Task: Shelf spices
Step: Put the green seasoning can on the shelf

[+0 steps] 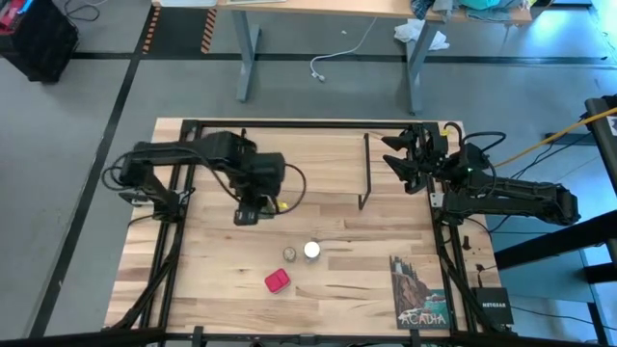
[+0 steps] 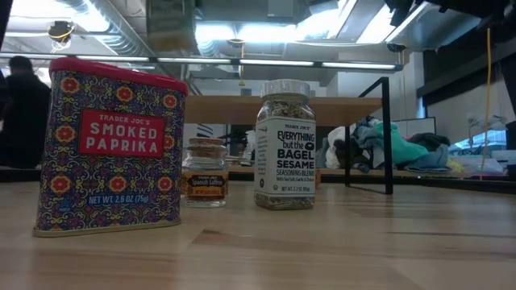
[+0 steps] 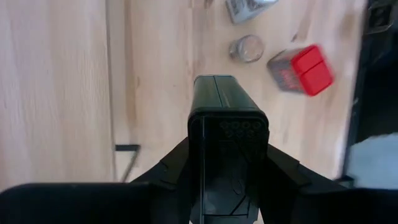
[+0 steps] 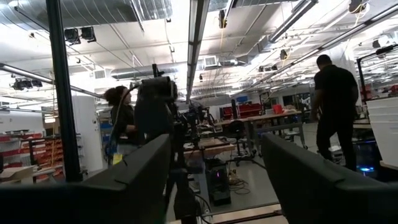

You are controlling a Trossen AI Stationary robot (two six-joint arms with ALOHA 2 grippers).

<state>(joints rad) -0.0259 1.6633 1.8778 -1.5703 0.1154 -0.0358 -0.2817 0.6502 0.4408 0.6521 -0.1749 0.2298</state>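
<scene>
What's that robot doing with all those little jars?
It's putting spices away. The left tool is shut on the dark tin, holding it above the table. The red tin, tiny jar and white-capped jar wait on the table. The right tool hangs open near the shelf.

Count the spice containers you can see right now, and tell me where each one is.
4. The dark tin is in the left gripper above the table. On the table stand the red tin, the small jar and the white-capped jar. None looks hidden.
</scene>
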